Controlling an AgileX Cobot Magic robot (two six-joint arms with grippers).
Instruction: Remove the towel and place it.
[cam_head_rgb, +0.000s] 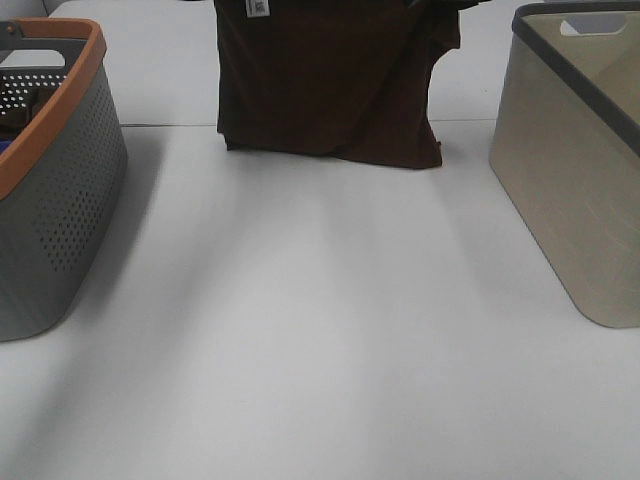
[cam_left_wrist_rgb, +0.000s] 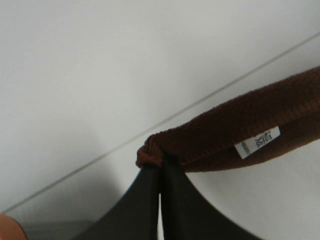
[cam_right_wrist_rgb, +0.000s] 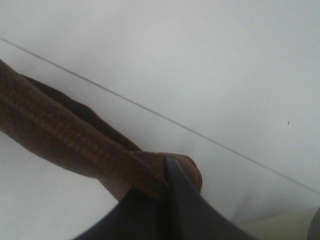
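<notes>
White tabletop (cam_head_rgb: 320, 350) lies bare in the foreground, flanked by two baskets. A perforated grey basket (cam_head_rgb: 70, 200) with an orange rim stands on my left. A smooth beige basket (cam_head_rgb: 570, 170) with a dark grey rim and a cut-out handle stands on my right.

Beyond them, at the far middle of the tabletop, hangs the towel (cam_head_rgb: 320, 90), a dark brown cloth stretched between my two claws and dropping like a curtain. It falls in soft vertical folds, seemingly doubled on itself, and one layer sags lower toward the right, so the bottom edge runs at a slant. That edge reaches down to a seam (cam_head_rgb: 170, 126) across the tabletop; I cannot tell whether it touches the surface. A small white tag (cam_head_rgb: 258, 8) with dark print sits at the upper edge, near the left corner.

My left claw (cam_left_wrist_rgb: 160, 165) is closed, its two dark fingers pressed together on a bunched corner of the towel. The ribbed pile runs away from the pinch, and the tag lies near it. My right claw (cam_right_wrist_rgb: 167, 167) is likewise clamped on the opposite corner, where a stitched hem leads into the grip and the cloth bulges past the fingertips. The towel hangs apart from both baskets.
</notes>
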